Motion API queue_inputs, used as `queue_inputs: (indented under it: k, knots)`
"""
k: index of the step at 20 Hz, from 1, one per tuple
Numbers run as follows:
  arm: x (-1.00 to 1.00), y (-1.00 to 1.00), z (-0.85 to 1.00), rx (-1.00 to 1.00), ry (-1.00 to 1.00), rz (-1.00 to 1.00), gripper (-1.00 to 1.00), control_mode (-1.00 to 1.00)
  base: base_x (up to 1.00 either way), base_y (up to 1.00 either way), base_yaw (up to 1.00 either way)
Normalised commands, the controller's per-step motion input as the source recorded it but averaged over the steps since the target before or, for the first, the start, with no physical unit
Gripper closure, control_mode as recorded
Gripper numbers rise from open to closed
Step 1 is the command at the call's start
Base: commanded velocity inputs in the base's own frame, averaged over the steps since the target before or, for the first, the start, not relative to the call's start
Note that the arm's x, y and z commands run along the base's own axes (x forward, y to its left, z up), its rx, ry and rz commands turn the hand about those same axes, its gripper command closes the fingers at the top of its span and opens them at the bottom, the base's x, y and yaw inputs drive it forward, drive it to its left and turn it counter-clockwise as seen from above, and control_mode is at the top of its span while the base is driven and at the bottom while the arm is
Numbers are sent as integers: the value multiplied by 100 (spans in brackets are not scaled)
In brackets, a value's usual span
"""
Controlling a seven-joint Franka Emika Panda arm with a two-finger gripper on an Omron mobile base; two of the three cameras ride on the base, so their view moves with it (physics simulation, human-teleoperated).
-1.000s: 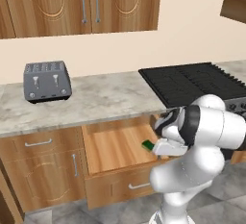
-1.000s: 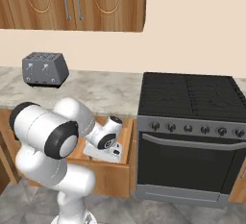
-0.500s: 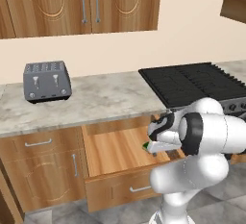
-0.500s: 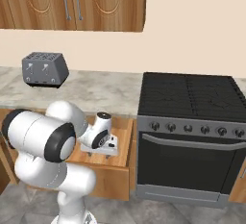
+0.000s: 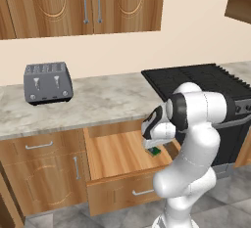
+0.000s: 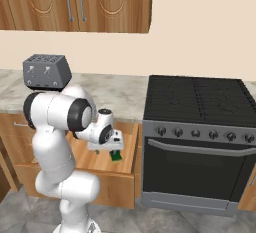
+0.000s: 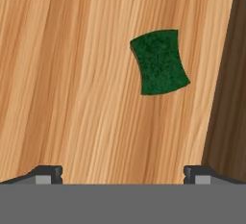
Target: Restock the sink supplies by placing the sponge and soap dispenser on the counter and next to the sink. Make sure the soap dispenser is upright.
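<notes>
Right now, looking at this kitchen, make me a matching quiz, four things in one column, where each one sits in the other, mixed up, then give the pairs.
Things:
1. flat green sponge
2. grey four-slot toaster
3. black stove with burner grates
4. open two-finger gripper

Places:
A. on the marbled stone counter, below the wooden wall cabinets
B. right of the open wooden drawer
C. on the drawer's floor
D. hovering above the drawer's floor

Pairs: 1-C, 2-A, 3-B, 4-D
</notes>
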Motion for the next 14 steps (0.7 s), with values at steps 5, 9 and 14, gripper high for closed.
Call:
queue_inputs:
  k: [5, 9, 14]
  knots:
    - [71, 0, -46, -9, 16, 3, -100, -100, 0, 0, 0]
    - [58, -6, -37, 0, 16, 3, -100, -100, 0, 0, 0]
    - [48, -22, -31, 0, 12, 3, -100, -100, 0, 0, 0]
